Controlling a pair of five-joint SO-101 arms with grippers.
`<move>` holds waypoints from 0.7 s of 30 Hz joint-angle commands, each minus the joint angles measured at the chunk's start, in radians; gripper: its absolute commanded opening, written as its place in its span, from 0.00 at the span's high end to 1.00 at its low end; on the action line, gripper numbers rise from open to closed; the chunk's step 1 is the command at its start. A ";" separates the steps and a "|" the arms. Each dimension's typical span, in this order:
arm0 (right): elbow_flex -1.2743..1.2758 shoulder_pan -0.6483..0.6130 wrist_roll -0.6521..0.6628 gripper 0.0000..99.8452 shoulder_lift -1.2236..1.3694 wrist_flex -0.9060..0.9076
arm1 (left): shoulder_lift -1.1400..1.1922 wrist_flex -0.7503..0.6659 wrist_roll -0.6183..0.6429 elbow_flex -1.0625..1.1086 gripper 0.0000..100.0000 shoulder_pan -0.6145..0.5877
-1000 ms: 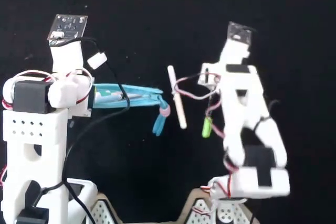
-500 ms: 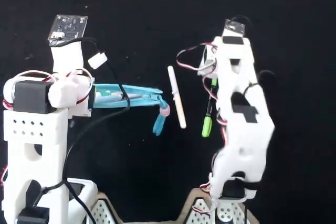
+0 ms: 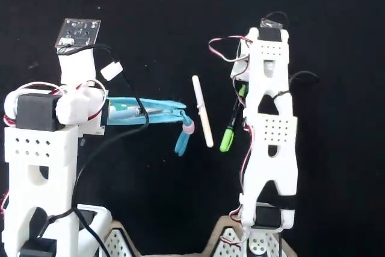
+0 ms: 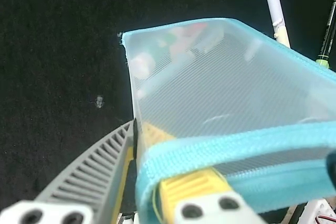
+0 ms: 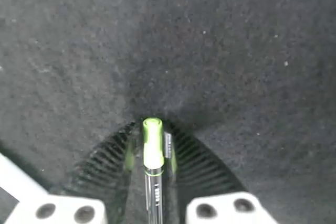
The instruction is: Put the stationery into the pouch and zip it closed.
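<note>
My left gripper [image 3: 111, 112] is shut on the edge of the translucent blue pouch [image 3: 153, 112], holding it up off the black table. In the left wrist view the pouch [image 4: 220, 87] stretches away from the left gripper [image 4: 139, 137]. A pink zip pull [image 3: 188, 127] and a blue strap [image 3: 181, 143] hang from its far end. My right gripper [image 3: 240, 91] is shut on a black marker with a green cap [image 3: 228, 134]. In the right wrist view the marker [image 5: 153, 153] lies between the ribbed fingers of the right gripper [image 5: 152, 129]. A white pen [image 3: 203, 112] lies between pouch and marker.
The black cloth table [image 3: 150, 40] spreads in all directions, with free room at the far side and to the right [image 3: 337, 118]. The arm bases [image 3: 36, 197] stand along the near edge. The white pen [image 4: 273, 3] and the marker [image 4: 328, 32] lie beyond the pouch's far end.
The right arm has unfolded and stretched out toward the far side over the marker. The marker's green cap has shifted left toward the white pen. The left arm and pouch have kept still.
</note>
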 commanded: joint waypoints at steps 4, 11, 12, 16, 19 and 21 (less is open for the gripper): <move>-0.196 0.025 0.101 0.99 -0.019 0.048 | 0.011 0.000 0.011 0.008 0.97 0.002; 0.031 0.008 0.101 0.99 -0.297 0.048 | 0.011 0.000 0.011 0.008 0.97 0.010; 0.087 0.003 0.101 0.99 -0.361 0.048 | 0.011 0.000 0.011 0.008 0.97 0.010; 0.334 -0.037 0.103 0.99 -0.642 0.046 | 0.011 0.000 0.011 0.008 0.97 0.010; 0.496 -0.083 0.104 0.99 -0.852 0.044 | 0.011 0.000 0.011 0.008 0.97 0.010; 0.591 -0.120 0.133 0.99 -0.989 0.040 | 0.011 0.000 0.011 0.008 0.97 0.008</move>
